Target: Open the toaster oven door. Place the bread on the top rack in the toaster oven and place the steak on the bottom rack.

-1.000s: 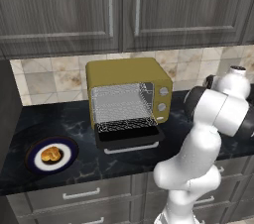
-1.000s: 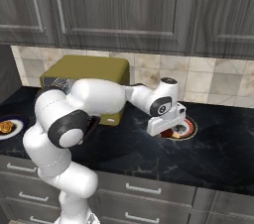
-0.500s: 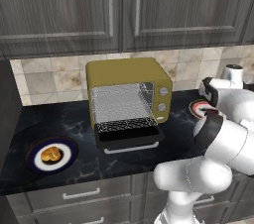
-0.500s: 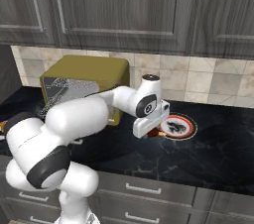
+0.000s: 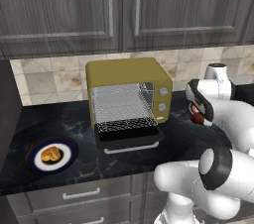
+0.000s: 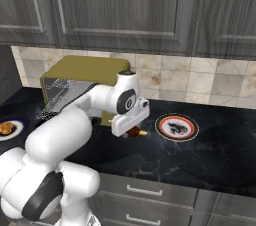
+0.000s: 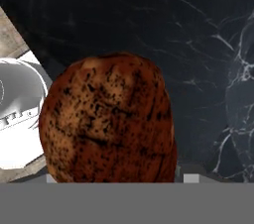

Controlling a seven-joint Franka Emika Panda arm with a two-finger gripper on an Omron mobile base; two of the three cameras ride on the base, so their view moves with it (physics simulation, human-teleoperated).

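Flat reddish-brown speckled steak, left base view: it hangs in the jaws above the black marbled desk, to the right of the boxy olive-yellow toaster oven. The black glass door lies folded down, and the thin grey wire racks are exposed. The small golden-brown bread roll sits on a dark blue-rimmed round plate, well left of the oven.

Right base view: the steak shows as a small brown lump under the white hand, between the oven and a red-rimmed white plate. That plate has dark marks on it; I cannot tell what they are.

Hand view: the steak is a rounded slab with a mottled, charred-looking matte surface. It is clamped from above by the jaws, above the glossy veined desk.

Risks:
- The grip looks to be near one edge, so the slab could pivot or slip during the swing towards the oven.
- The lowered door sticks out, so a low approach could knock it.
- The gap between the racks looks narrow, so the hand or the meat could catch the upper wires.
- The steak could end up on the wrong shelf.
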